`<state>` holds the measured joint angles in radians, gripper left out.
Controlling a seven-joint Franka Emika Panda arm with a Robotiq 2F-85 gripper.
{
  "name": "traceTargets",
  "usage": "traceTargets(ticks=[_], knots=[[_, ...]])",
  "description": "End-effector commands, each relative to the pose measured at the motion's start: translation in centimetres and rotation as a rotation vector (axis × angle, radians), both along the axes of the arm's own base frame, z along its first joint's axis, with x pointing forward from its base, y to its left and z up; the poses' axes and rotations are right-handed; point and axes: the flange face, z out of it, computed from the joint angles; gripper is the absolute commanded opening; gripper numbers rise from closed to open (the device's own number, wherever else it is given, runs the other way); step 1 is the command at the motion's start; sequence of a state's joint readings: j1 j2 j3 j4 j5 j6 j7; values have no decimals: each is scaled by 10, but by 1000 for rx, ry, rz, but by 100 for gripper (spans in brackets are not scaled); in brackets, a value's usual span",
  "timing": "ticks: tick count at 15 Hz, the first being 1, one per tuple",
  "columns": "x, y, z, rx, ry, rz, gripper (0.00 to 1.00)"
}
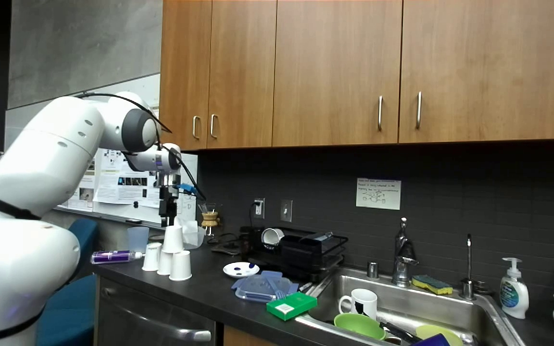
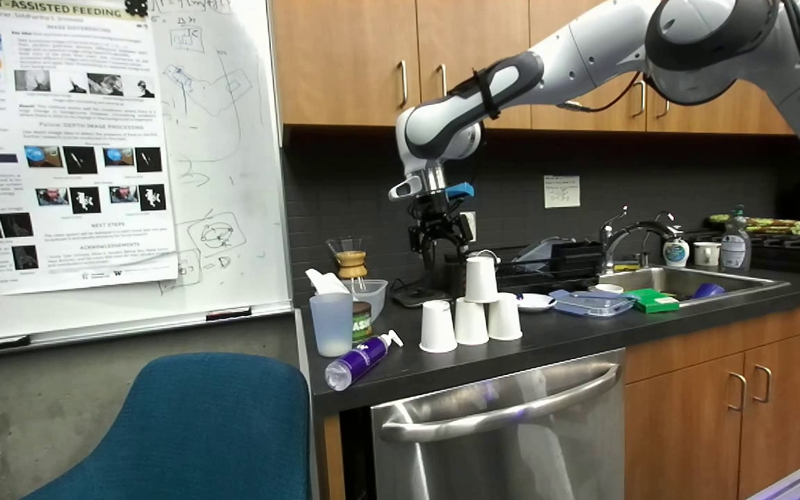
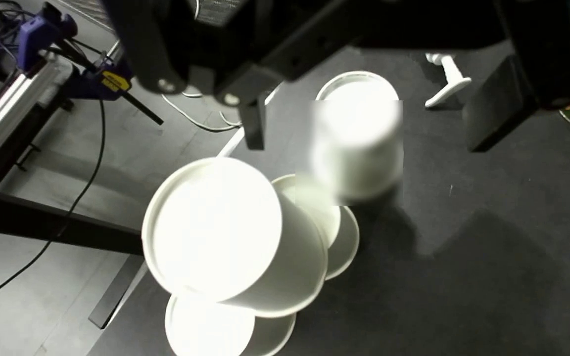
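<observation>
- Pile first: a white, tapered, paper-looking top cup [image 2: 481, 281] sits upside down on two matching upturned cups [image 2: 471, 323], with a lone white upturned paper cup [image 2: 437, 326] just beside them. All near the front edge of the dark, flat countertop surface [image 2: 553, 333], toward the end by the big white rectangular board [image 2: 251, 201].
- Weight: I'd bet next to nothing, so a small bump could send the top one off. Walls look thin and smooth, probably stiffer at the rims but easy to dent (who hasn't crushed one of these).
- Hold: I'd go for opposite sides, around mid-wall, soft squeeze. They narrow upward as they stand, so gripping too high might slide off.
- Hand: black two-finger metal gripper [image 3: 366, 143] hangs just above and beside the pile, fingers [image 3: 498, 106] spread wide, nothing pinched. From the wrist view the lone cup shows in the gap, but lower down.
- Edges: the front edge runs close by, above the silver steel dishwasher [image 2: 504, 444], so a nudged cup could go over. Near the end corner a purple plastic pump bottle [image 2: 358, 361] lies on its side, with a bluish translucent tumbler [image 2: 332, 323] farther back.
- Room: straight up looks roomiest to me. Sliding toward the steel sink [image 1: 450, 312], you'd meet a round white spotted plate [image 1: 241, 269].
</observation>
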<state>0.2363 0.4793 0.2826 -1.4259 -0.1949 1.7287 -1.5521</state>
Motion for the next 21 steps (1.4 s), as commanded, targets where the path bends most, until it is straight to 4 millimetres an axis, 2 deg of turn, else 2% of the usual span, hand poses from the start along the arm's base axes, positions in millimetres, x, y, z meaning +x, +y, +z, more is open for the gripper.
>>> traceTargets(ticks=[1, 9, 21], knots=[[-1, 0, 13, 0, -11, -1, 100], [8, 3, 20, 83, -8, -58, 100], [14, 9, -5, 96, 10, -108, 100]])
